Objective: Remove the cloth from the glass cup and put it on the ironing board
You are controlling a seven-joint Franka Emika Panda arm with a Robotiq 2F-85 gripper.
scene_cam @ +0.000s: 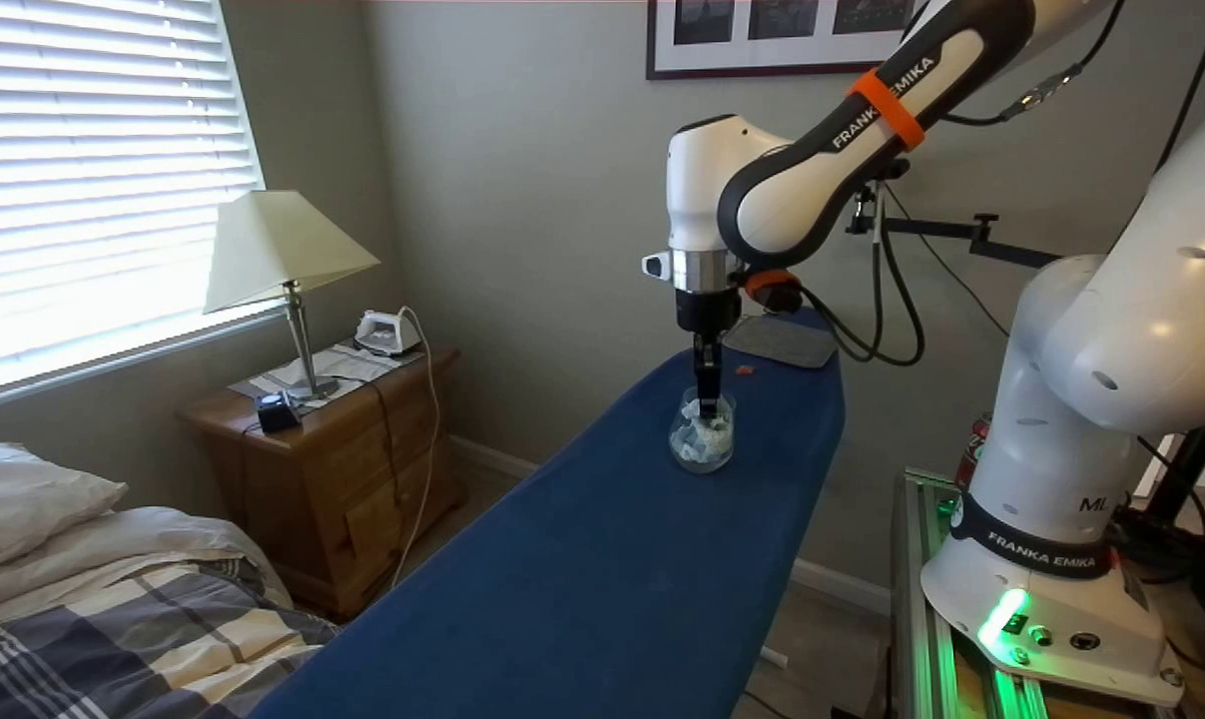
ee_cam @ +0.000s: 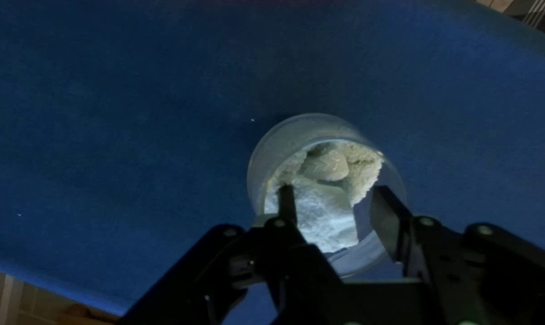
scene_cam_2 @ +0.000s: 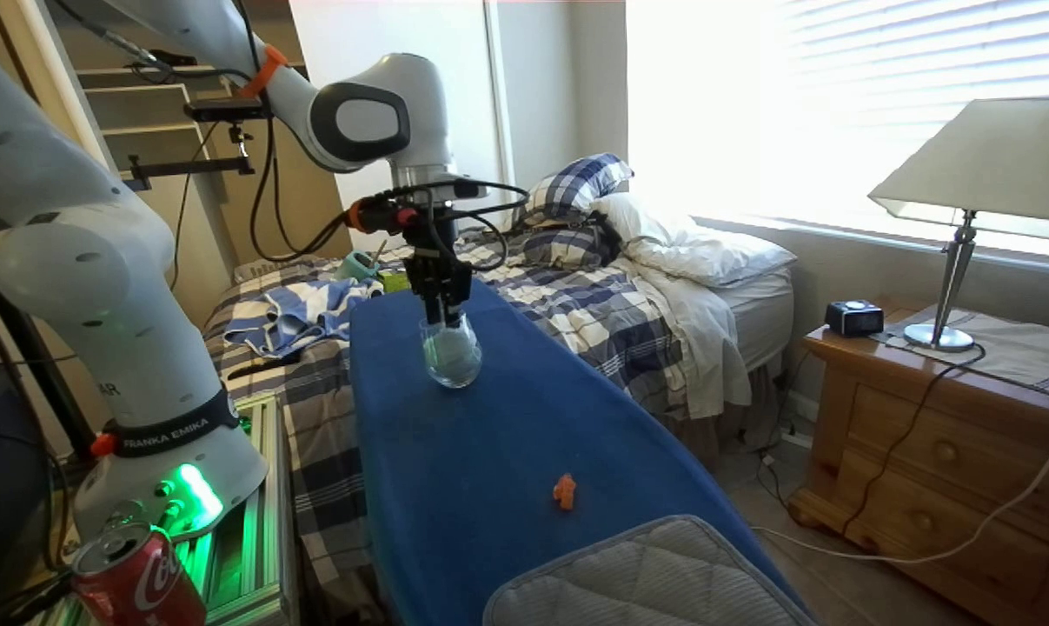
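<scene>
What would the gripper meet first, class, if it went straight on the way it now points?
Most likely the cloth bunched inside the glass cup: the open gripper points down at the cup's mouth. Whether it touches the cloth is unclear.

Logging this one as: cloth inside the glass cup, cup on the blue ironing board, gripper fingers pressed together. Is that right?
Not quite: the wrist view shows the gripper open, its fingers apart, not pressed together. The rest is right: the cloth is inside the glass cup, and the cup is on the blue ironing board.
</scene>
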